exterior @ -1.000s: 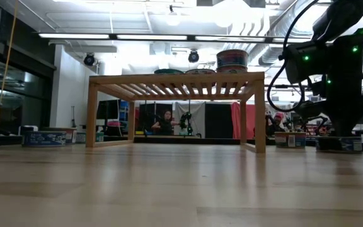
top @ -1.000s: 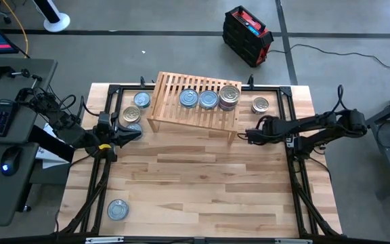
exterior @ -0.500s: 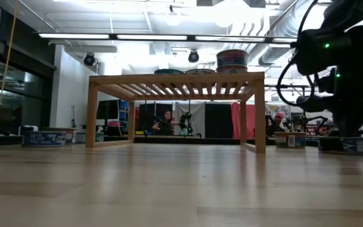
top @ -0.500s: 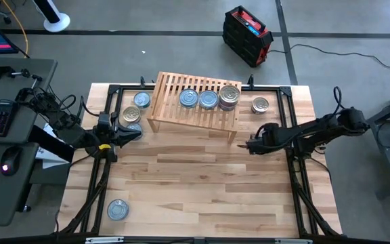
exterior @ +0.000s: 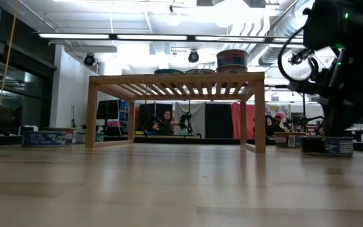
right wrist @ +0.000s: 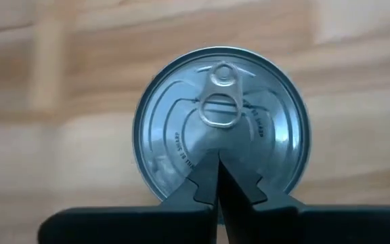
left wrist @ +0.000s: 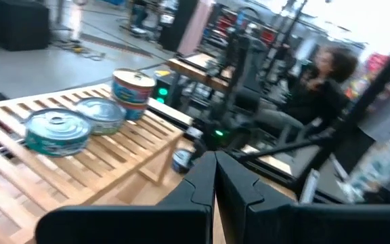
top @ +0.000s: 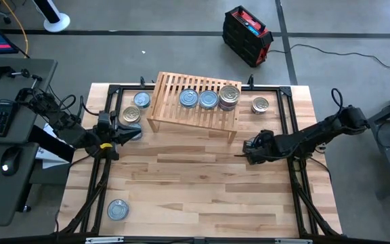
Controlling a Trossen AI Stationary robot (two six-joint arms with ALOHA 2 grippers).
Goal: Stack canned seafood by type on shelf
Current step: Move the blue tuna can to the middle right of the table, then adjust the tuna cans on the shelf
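The light-wood shelf stands at the table's far middle. On its slats sit two silvery-blue cans and a stack of cans. My right gripper is shut and points down over a silvery-blue can that stands on the table in front of the shelf's right end. That can also shows in the low view. My left gripper is shut and empty, left of the shelf. My right gripper has its shut fingertips on the can's lid, just beside the pull tab. It comes from above, pointing down. The can stands flat on the tabletop, lid up.
Loose cans lie on the table: a gold one right of the shelf, a blue one and a gold one to its left, and a blue one near the front left corner. A black frame rail runs along the right.
My right gripper has gone toward the table's near edge, away from the shelf. The silvery-blue can under it has slid along the table with it, staying flat.
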